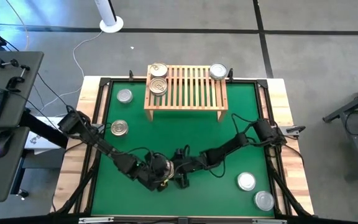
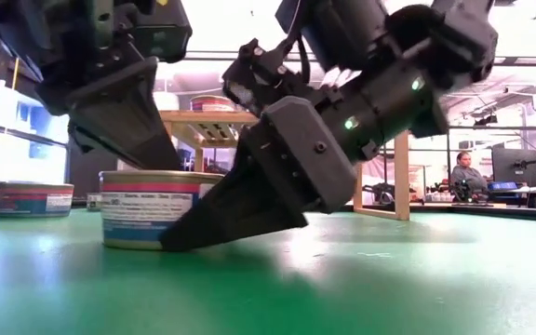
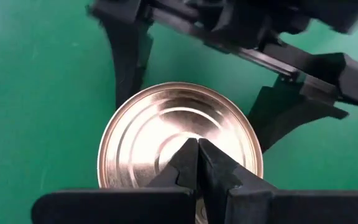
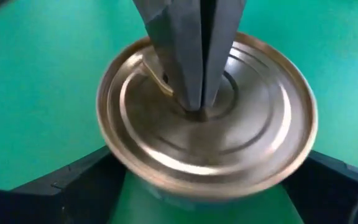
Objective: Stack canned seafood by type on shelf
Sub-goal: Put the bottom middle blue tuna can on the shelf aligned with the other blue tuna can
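Both arms meet over one tin near the middle of the desk's near edge. The left gripper [image 3: 197, 163] has its fingers pressed together, their tips resting on the centre of the gold-tan ringed top of this near tin [image 3: 166, 134]. The right gripper [image 4: 185, 193] is spread wide, one finger on each side of that tin's rim; from the low view a finger reaches down beside the tin's labelled wall, but I cannot tell whether it touches.

The tin stands upright on the green mat [image 1: 185, 134] that covers the desk [image 1: 284, 124].

The shelf [image 1: 186, 93] stands at the middle of the far edge of the mat. On its slatted top two gold-tan tins [image 1: 158, 79] sit touching at the far-left corner, and a silver tin [image 1: 217, 71] sits at the far-right corner.

On the mat, a silver tin [image 1: 124, 96] lies just beside the shelf's left end, and a gold-tan tin [image 1: 119, 128] lies nearer along the left edge. Two silver tins [image 1: 255, 191] sit close together in the near right corner
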### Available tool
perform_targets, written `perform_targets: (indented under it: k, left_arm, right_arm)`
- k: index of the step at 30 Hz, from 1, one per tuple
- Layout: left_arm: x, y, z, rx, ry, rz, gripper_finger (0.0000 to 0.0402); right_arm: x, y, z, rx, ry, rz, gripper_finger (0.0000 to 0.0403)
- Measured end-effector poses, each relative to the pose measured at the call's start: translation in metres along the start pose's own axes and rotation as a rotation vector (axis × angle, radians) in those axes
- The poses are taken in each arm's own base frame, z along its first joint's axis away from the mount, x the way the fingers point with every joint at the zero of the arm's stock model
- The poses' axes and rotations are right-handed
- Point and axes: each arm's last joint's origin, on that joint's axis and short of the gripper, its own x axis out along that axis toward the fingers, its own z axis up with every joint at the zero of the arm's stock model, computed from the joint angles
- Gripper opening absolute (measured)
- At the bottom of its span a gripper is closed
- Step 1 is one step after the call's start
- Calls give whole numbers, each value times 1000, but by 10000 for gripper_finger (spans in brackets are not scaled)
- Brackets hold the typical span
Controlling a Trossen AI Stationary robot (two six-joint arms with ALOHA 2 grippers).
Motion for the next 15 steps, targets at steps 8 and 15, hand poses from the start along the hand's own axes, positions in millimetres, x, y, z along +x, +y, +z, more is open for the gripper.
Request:
perform_targets:
  k: [8,15]
  left_arm:
    - [0,0,-2,7,8,4,0]
    - [0,0,-2,10,10,0,0]
  right_arm:
    - [-20,15,0,-90,104,-150,391]
    - [-32,19,-25,-64,-39,-165,391]
